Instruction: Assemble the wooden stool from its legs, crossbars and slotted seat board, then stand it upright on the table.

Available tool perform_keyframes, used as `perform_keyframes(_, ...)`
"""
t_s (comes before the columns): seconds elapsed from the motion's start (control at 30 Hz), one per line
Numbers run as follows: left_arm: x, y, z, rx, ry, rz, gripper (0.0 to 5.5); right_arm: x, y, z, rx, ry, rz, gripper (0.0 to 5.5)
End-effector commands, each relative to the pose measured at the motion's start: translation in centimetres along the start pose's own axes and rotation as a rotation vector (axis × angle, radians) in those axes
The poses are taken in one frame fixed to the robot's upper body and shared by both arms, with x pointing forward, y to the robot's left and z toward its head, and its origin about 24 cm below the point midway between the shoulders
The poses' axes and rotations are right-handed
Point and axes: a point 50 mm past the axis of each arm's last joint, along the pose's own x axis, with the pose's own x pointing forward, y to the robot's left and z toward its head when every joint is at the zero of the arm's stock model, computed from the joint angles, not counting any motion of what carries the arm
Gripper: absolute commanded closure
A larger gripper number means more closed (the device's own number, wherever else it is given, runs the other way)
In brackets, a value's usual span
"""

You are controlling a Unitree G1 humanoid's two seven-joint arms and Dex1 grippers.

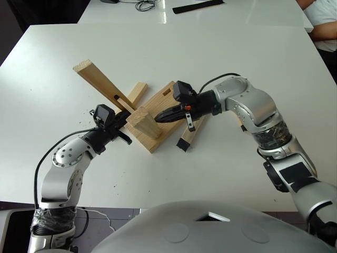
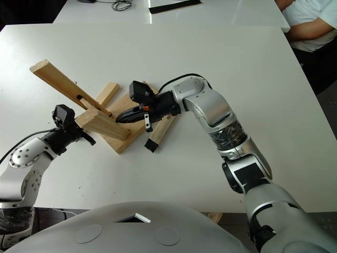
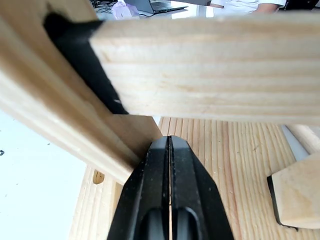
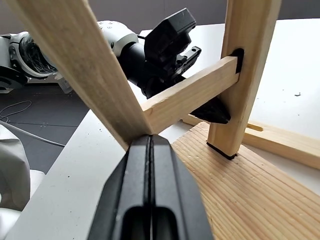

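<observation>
Left and right eye views: on the white tabletop [image 1: 253, 47] the seat board [image 1: 158, 101] lies flat near the middle. A slotted leg [image 1: 97, 79] slants from the far left down to the board's left part. A second leg [image 1: 143, 122] stands over the board's left side, pointing up so that it is seen almost end-on. A loose leg [image 1: 138, 92] lies at the board's far-left edge. A loose leg [image 1: 190, 132] with a dark foot lies along the board's near-right edge, partly under the right arm. The left gripper [image 1: 125, 120] comes in from the near left and ends just beside the second leg. The right gripper [image 1: 158, 118] comes in from the right, and its tip touches that leg's right side.

Left wrist view: the left jaws are clenched flat against each other with nothing between them. Their tip sits against the slotted leg, just under the crossbar [image 3: 210, 70] where it enters the leg's dark slot. The seat board's grain runs beneath.

Right wrist view: the right jaws are likewise pressed together and empty. Their tip is at the joint where the crossbar's near end meets the second leg. The crossbar's other end sits in the slot of the slotted leg, whose foot rests on the seat board. The left gripper's tip lies under the crossbar, close to that slot.
</observation>
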Motion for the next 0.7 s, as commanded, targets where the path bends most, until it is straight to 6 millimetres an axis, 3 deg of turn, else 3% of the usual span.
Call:
perform_keyframes(0.03, 0.3, -0.3, 0.2, 0.009, -0.023, 0.015, 5.48, 0.7, 0.9, 1.5, -0.035, 0.045, 0.003, 5.5)
perform_keyframes(0.2, 0.4, -0.7, -0.3, 0.012, -0.01, 0.006, 5.48, 0.3, 3.0, 1.3, -0.024, 0.064, 0.039, 5.5)
perform_keyframes(0.33, 0.1, 0.7, -0.4, 0.043, 0.006, 0.041, 5.48, -0.6, 2.0, 1.5, -0.013, 0.023, -0.066, 5.5)
perform_keyframes(0.43, -0.4, 2.0, 0.3, 0.071, 0.004, 0.049, 5.48, -3.0, 0.4, 3.0, -0.03, -0.061, -0.205, 5.5)
perform_keyframes(0.53, -1.5, 1.3, 1.5, 0.042, -0.042, 0.002, 5.48, -6.8, -1.6, 3.9, -0.081, -0.088, -0.381, 5.5)
perform_keyframes(0.6, -2.4, 0.5, 2.0, 0.002, -0.071, -0.023, 5.48, -8.9, -2.9, 3.1, -0.114, -0.049, -0.487, 5.5)
perform_keyframes(0.7, -3.4, 0.2, 2.9, -0.069, -0.12, -0.016, 5.48, -11.4, -5.0, -0.8, -0.114, 0.074, -0.651, 5.5)
